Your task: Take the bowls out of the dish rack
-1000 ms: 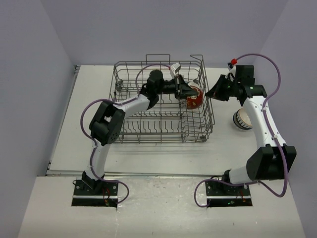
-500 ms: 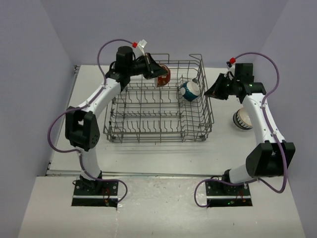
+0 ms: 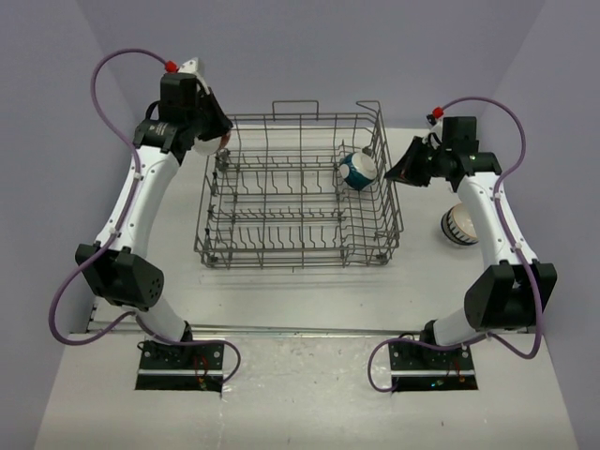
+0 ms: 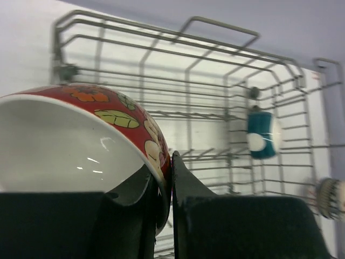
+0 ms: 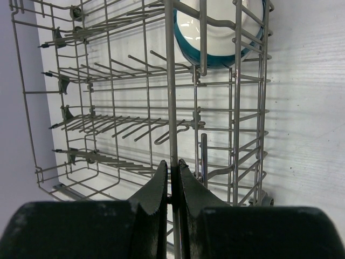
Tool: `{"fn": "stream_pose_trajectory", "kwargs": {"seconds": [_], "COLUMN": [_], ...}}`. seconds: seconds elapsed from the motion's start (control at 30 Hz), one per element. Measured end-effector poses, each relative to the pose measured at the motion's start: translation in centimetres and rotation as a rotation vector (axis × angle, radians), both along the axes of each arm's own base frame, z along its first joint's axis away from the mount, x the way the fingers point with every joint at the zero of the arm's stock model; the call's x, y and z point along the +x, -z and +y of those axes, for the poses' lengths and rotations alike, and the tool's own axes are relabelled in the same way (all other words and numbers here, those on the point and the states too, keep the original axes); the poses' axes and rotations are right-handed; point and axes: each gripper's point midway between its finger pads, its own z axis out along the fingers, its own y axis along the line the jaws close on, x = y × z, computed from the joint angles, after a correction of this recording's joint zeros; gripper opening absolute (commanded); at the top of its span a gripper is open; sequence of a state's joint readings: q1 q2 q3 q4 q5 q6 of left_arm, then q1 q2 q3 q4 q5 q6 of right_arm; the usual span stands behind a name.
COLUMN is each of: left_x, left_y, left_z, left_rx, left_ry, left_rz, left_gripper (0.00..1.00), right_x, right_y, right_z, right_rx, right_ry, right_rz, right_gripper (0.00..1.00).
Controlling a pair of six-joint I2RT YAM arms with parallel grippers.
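The grey wire dish rack stands mid-table. A teal-white bowl rests on edge in its far right part, also seen in the left wrist view and the right wrist view. My left gripper is shut on the rim of the red patterned bowl, held up beyond the rack's far left corner. My right gripper is shut on a wire of the rack's right side. A white bowl with dark stripes lies on the table right of the rack.
Purple-grey walls close in the table on the left, back and right. The right arm's forearm passes just above the striped bowl. The table's near edge runs in front of the rack.
My left arm has lifted the red patterned bowl out of the rack's right side and carried it left, past the far left corner. The right gripper has stayed on the rack wire.
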State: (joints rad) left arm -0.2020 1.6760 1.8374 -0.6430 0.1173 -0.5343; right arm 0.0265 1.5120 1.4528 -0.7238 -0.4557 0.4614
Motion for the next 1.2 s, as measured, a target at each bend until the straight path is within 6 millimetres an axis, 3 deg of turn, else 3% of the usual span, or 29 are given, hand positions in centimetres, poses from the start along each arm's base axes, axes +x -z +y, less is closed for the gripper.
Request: {"fn": "stream_pose_trajectory", "kwargs": {"seconds": [0.3, 0.53, 0.7, 0.83, 1.07, 1.2], "left_x": [-1.9, -3.6, -3.6, -3.1, -2.9, -3.0], "left_y": [4.0, 8.4, 10.8, 14.1, 21.0, 23.6], "left_z": [8.3, 15.9, 21.1, 22.8, 22.9, 23.6], "left_rx": [0.285, 0.374, 0.377, 0.385, 0.395, 0.396], "left_ry": [-0.291, -0.464, -0.567, -0.585, -0.546, -0.542], "left_rz": [0.141, 0.293, 0.374, 0.455, 0.603, 0.662], "left_gripper": [0.0, 0.0, 0.0, 0.0, 0.0, 0.0], "right_x": [0.1, 0.1, 0.1, 0.1, 0.0, 0.0], "right_y": [0.1, 0.0, 0.0, 0.0, 0.0, 0.0], "right_z": [0.1, 0.0, -0.1, -0.1, -0.1, -0.1], "right_rx": [-0.006, -0.014, -0.025, -0.03, -0.032, -0.029], "right_ry": [0.002, 0.007, 0.015, 0.019, 0.026, 0.031], "right_rz": [0.001, 0.0, -0.005, -0.011, -0.028, -0.043], "right_gripper": [0.0, 0.0, 0.0, 0.0, 0.0, 0.0]}}
